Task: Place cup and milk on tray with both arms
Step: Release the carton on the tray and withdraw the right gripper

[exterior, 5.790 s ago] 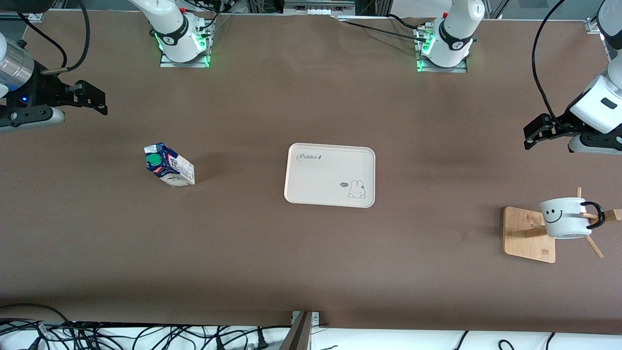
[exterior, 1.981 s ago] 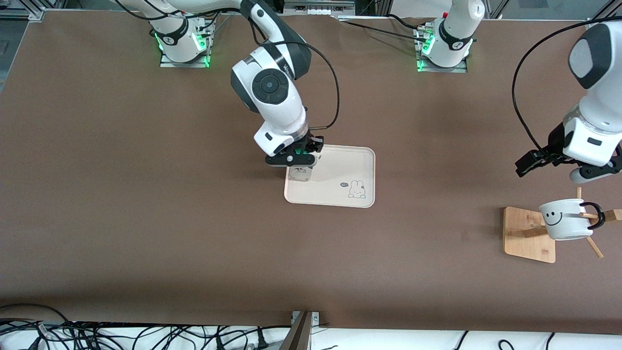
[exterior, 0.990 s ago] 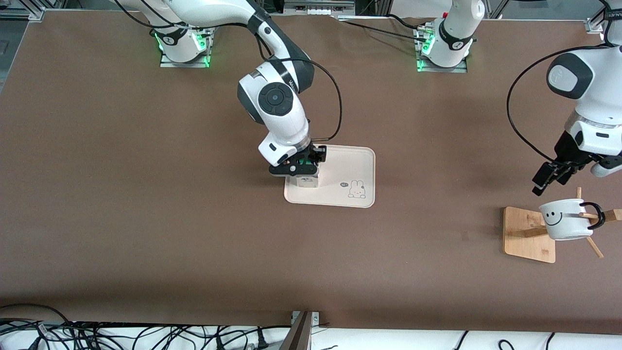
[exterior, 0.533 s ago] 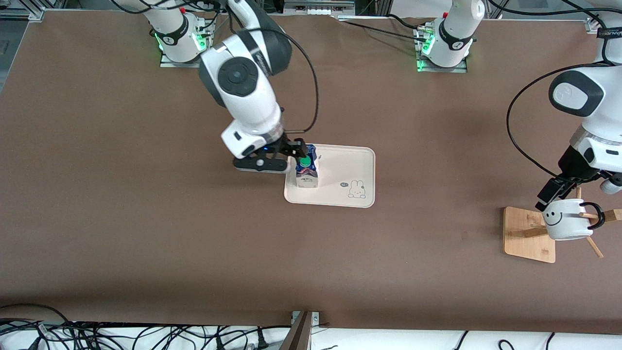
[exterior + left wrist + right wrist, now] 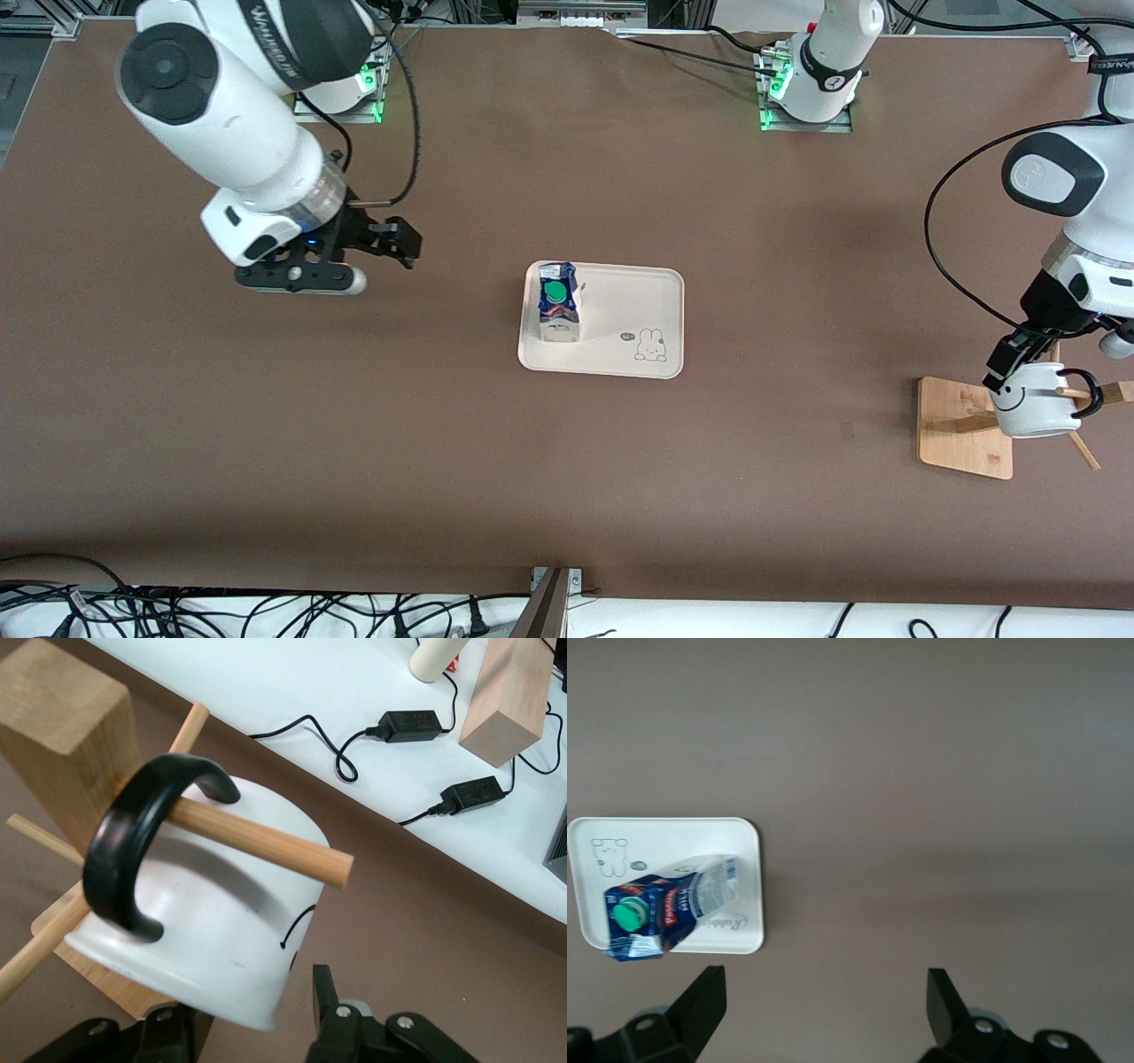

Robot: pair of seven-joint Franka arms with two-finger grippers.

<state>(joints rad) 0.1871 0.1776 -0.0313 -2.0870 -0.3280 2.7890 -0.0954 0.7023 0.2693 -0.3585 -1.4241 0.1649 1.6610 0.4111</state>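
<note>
Front view: milk point(image 5: 558, 303) upright on tray point(image 5: 620, 350), at the tray end toward the right arm's side, green cap up. Tray mid-table, rabbit drawing at the corner nearer the camera on the left arm's side.

Right gripper point(image 5: 397, 241) up over bare table, well apart from tray and milk, toward the right arm's end. Fingers spread wide, holding nothing. Right wrist view: both fingers point(image 5: 700, 997) apart with only table between; milk point(image 5: 669, 904) and tray point(image 5: 744, 837) well clear of them.

Left gripper point(image 5: 1008, 363) down at cup point(image 5: 1032, 409), touching or just over its rim. Cup hangs by black handle on a peg of the wooden rack point(image 5: 961, 430) at the left arm's end, smiley facing the camera.

Left wrist view: cup point(image 5: 204, 939) on its side, handle point(image 5: 133, 850) looped over peg point(image 5: 257, 842). Cup rim sits between the two fingers point(image 5: 323, 1001), one on each side of the wall. Open, not clamped; a gap shows between this finger and the cup wall. Other finger mostly hidden under the cup.
</note>
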